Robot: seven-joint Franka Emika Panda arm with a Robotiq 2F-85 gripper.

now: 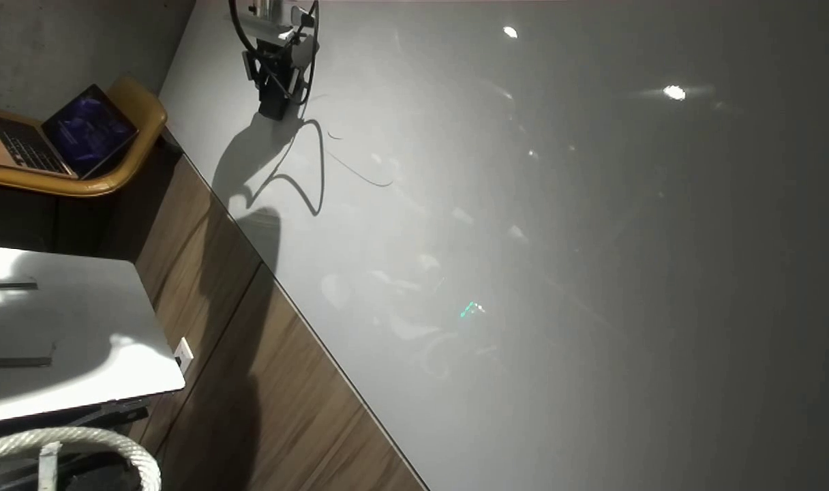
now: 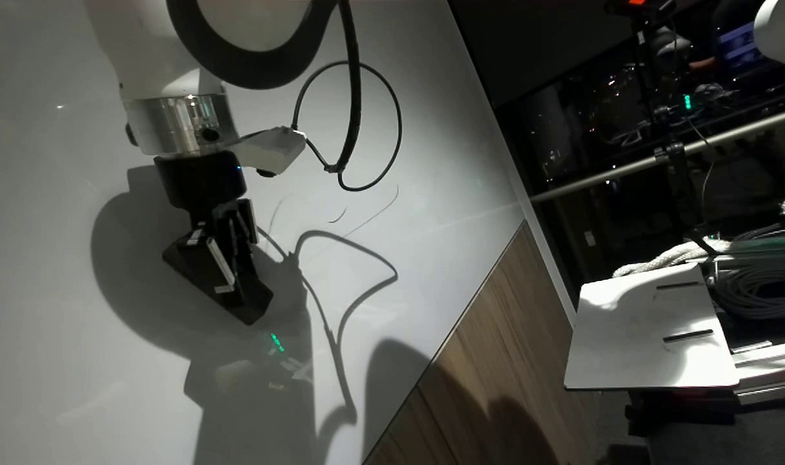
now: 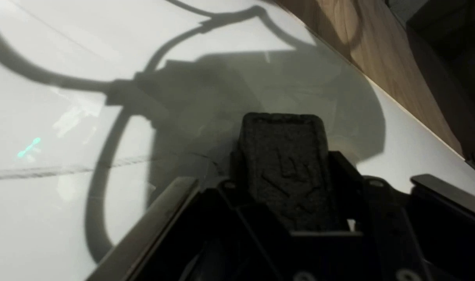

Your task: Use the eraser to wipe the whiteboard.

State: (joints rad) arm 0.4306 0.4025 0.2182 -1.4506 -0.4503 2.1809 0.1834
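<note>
At the whiteboard [image 1: 564, 245]: one gripper [image 3: 286, 171], clamped on an eraser [image 3: 287, 162], contact unclear. Uneven pressing against the whiteboard could twist the eraser loose.

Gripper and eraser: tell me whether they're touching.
Touching. The wrist view shows the eraser clamped in the gripper, one of the black fingers pressed against each long side.

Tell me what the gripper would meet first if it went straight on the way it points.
Most likely the whiteboard, met by the eraser that the gripper holds; any gap there is hard to judge.
</note>
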